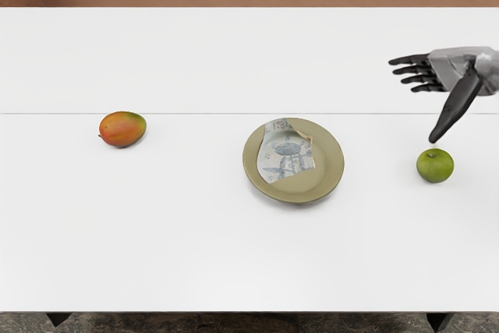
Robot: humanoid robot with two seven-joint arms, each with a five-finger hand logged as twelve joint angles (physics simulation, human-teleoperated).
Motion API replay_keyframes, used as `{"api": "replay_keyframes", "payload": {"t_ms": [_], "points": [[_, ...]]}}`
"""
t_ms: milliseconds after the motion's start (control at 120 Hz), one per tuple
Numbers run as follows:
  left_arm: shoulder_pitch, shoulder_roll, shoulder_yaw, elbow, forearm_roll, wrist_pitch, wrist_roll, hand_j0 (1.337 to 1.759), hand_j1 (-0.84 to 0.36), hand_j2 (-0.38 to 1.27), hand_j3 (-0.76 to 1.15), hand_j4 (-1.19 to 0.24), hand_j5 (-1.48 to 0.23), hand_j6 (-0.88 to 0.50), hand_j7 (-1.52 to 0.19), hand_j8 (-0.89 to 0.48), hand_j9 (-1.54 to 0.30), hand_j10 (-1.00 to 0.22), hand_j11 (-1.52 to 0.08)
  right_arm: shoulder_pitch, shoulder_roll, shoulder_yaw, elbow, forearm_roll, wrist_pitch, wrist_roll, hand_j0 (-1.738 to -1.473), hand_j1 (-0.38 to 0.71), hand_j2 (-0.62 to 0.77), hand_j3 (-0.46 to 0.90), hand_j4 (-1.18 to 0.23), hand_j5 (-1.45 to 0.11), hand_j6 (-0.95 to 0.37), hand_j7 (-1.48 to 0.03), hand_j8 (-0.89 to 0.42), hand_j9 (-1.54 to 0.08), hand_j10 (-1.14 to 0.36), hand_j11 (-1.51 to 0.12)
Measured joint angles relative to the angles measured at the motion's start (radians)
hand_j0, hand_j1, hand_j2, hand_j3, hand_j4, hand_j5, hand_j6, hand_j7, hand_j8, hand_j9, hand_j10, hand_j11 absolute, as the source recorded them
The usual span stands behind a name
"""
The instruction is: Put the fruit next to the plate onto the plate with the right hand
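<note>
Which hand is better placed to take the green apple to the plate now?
The right hand. It hovers open just above the green apple, with one finger reaching down toward it, on the right side of the plate. The left arm is not in view.

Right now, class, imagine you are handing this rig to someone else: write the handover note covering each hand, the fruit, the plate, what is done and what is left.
Right hand: open, fingers spread, holding nothing, poised over the green apple.
Left hand: not in view.
The green apple sits on the table right of the plate; the mango lies farther off on the left.
Done: nothing, no fruit is on the plate.
Left: grasp the apple, likely the nearer fruit, and set it on the plate.
</note>
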Motion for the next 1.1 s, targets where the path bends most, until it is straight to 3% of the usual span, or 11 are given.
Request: {"api": "replay_keyframes", "payload": {"t_ms": [475,817,1100], "points": [[0.0,0.0,0.0,0.0,0.0,0.0,0.0,1.658,0.35,0.0,0.0,0.0,0.0,0.0,0.0,0.0,0.0,0.0,0.0,0.03,0.001,-0.01,0.04,-0.026,0.0,0.0,-1.658,-0.35,0.0,0.0,0.0,0.0,0.0,0.0,0.0,0.0,0.0,0.0],[0.0,0.0,0.0,0.0,0.0,0.0,0.0,1.658,0.35,0.0,0.0,0.0,0.0,0.0,0.0,0.0,0.0,0.0,0.0,0.01,-0.012,-0.001,0.289,-0.276,0.0,0.0,-1.658,-0.35,0.0,0.0,0.0,0.0,0.0,0.0,0.0,0.0,0.0,0.0],[0.0,0.0,0.0,0.0,0.0,0.0,0.0,1.658,0.35,0.0,0.0,0.0,0.0,0.0,0.0,0.0,0.0,0.0,0.0,-0.052,-0.103,-0.014,0.377,-0.364,0.0,0.0,-1.658,-0.35,0.0,0.0,0.0,0.0,-0.01,0.0,0.0,0.0,0.0,0.0]]}}
